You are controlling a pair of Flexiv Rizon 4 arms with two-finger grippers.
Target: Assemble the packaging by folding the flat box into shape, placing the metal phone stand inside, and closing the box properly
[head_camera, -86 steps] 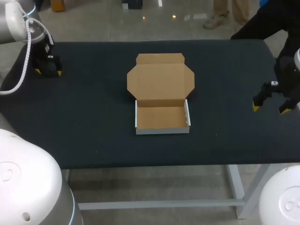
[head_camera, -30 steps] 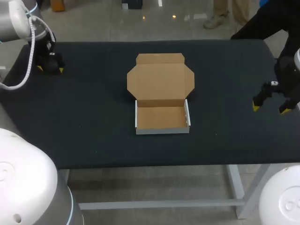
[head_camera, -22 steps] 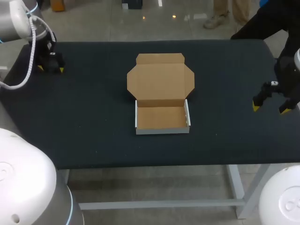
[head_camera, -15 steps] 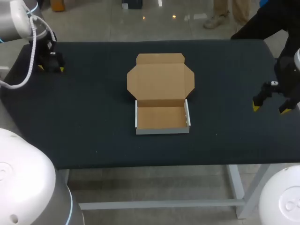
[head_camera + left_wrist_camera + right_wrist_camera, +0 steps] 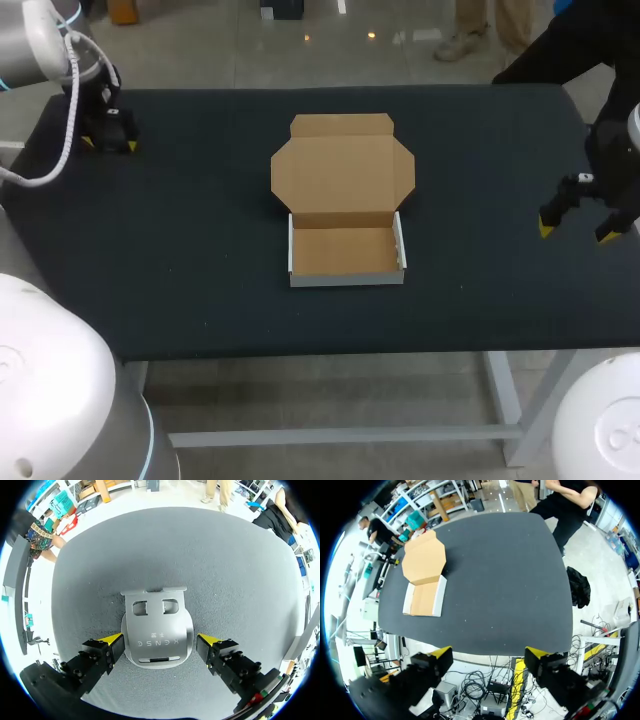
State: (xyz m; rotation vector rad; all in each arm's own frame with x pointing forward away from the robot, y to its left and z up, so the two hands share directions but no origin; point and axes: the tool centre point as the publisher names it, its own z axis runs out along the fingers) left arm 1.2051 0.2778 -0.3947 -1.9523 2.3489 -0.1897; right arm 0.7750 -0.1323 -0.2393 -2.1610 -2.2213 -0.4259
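The metal phone stand (image 5: 157,630) lies flat on the dark table (image 5: 225,570), between the fingers of the left gripper (image 5: 160,641). The gripper is spread wide, its yellow tips just beside the stand's edges, with no firm grip visible. The cardboard box (image 5: 424,582), lid folded back, sits well to the left of the right gripper (image 5: 488,654), which gapes wide and holds nothing.

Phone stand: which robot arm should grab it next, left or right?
Left, I think. The left gripper is open astride the metal phone stand. The right gripper hangs far off on the other side.
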